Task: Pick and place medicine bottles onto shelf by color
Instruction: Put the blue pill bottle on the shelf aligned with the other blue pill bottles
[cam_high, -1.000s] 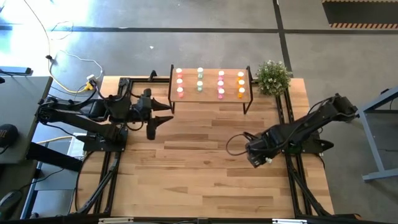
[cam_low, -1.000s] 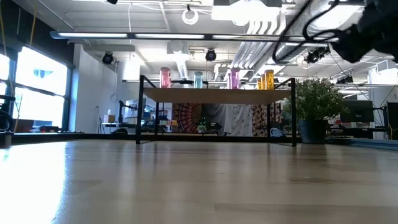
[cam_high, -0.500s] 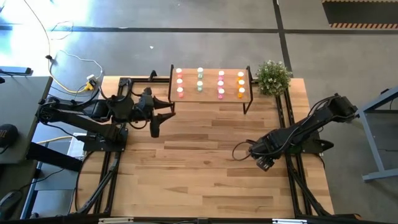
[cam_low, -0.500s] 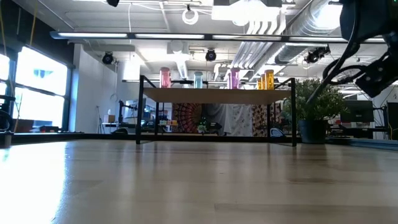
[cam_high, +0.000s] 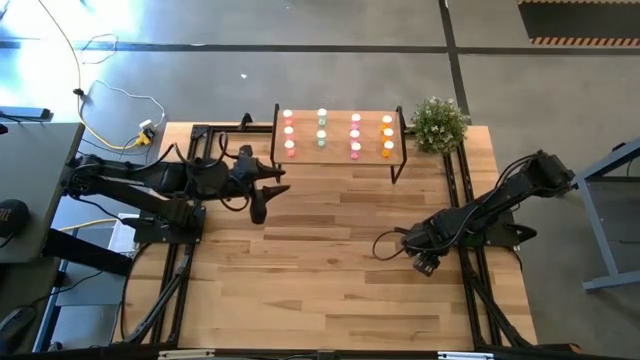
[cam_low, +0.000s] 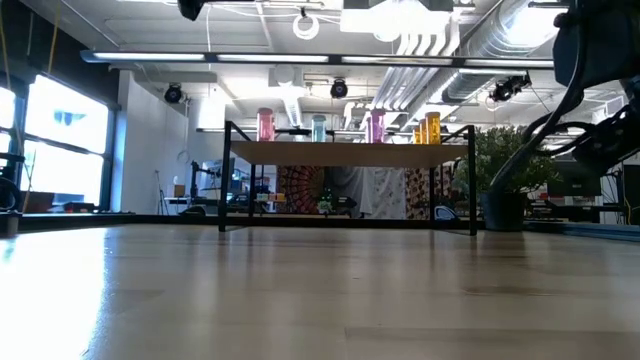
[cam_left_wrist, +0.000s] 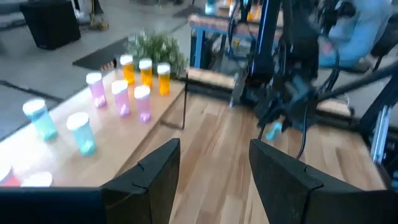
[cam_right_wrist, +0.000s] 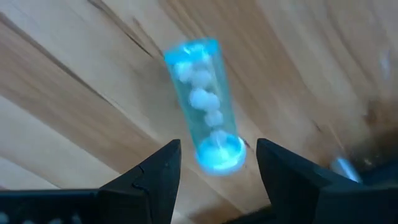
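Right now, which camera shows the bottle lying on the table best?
The right wrist view: the green bottle lies on its side on the planks, just ahead of the open right gripper. The left wrist view shows it as a faint speck. The high and low views do not show it.

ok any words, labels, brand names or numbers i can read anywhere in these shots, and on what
None can be read.
The small translucent white-capped medicine bottles on the light-wood shelf with black legs: no label shows.
The translucent blue-green bottle lying on the plank table, ahead of the right gripper: only pills show, no print.
Room behind, low view: no sign is legible.
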